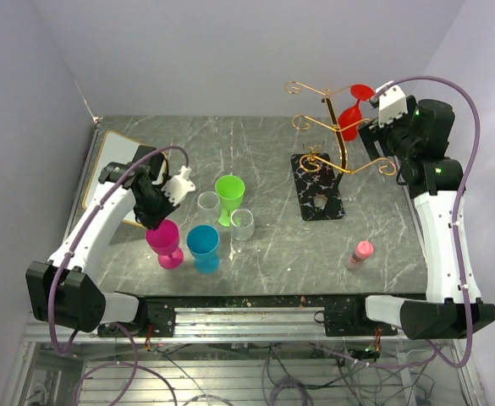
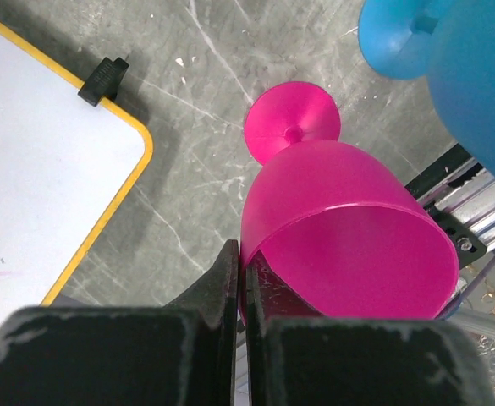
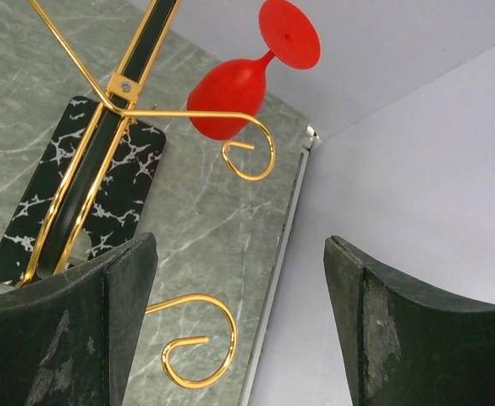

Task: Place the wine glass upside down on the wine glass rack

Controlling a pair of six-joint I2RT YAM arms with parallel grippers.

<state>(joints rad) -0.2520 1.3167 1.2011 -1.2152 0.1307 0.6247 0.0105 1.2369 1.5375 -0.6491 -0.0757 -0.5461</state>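
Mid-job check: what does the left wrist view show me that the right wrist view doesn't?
Only the left wrist view: the left gripper, jaws shut on the rim of the pink wine glass, with a blue glass and a yellow-edged white board nearby. Only the right wrist view: the right gripper, jaws open and empty, the wine glass rack, and a red wine glass foot-up at one of its gold arms. Both: the grey marbled table.

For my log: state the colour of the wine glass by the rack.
Red: the wine glass shows best in the right wrist view.
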